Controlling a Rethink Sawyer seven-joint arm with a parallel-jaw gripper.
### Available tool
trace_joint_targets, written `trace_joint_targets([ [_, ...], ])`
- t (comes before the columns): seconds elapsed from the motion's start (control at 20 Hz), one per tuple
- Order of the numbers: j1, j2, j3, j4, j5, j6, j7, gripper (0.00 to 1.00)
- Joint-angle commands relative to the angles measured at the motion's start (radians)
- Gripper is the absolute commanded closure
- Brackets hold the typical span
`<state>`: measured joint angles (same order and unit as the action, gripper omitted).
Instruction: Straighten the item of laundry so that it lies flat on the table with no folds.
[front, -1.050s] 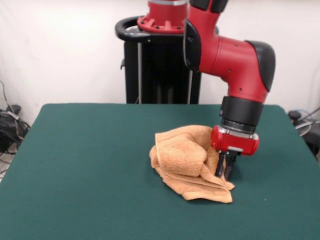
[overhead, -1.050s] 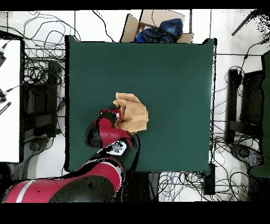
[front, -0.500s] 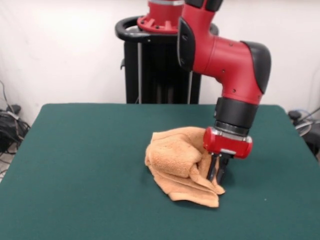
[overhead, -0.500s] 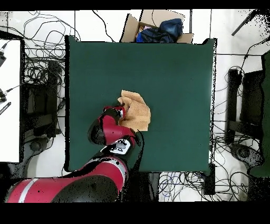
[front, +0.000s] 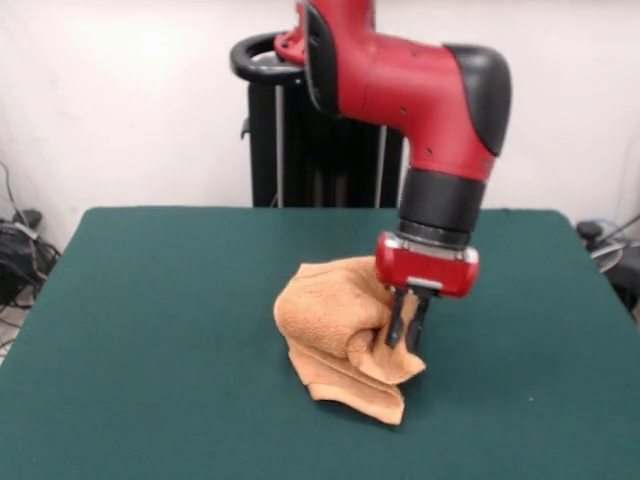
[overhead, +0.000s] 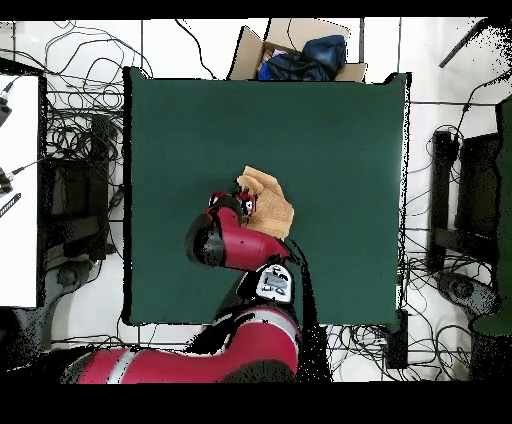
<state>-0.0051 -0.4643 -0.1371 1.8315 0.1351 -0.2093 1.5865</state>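
Green felt covers the worktop, and just right of the frame's centre my pincer is pinched tight on the towel, bunched in a heap.

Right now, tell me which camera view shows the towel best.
The front view. The towel shows there as a crumpled, folded heap on the table, with the gripper down at its right edge. In the overhead view, the arm covers part of the towel, leaving only a patch visible.
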Motion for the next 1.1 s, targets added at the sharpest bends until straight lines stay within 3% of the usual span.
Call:
trace_joint_targets([
  [0.05, -0.092, -0.229, 0.222, 0.089, 0.035, 0.249, 0.229, 1.0],
  [0.15, -0.099, -0.24, 0.245, 0.087, 0.062, 0.234, 0.26, 1.0],
  [0.4, -0.181, -0.257, 0.386, 0.111, 0.089, 0.053, 0.406, 1.0],
  [0.6, -0.181, -0.266, 0.411, 0.103, 0.136, -0.008, 0.466, 1.0],
  [0.75, -0.157, -0.272, 0.404, 0.086, 0.192, -0.02, 0.494, 1.0],
  [1.1, -0.023, -0.281, 0.282, -0.015, 0.399, 0.079, 0.482, 1.0],
])
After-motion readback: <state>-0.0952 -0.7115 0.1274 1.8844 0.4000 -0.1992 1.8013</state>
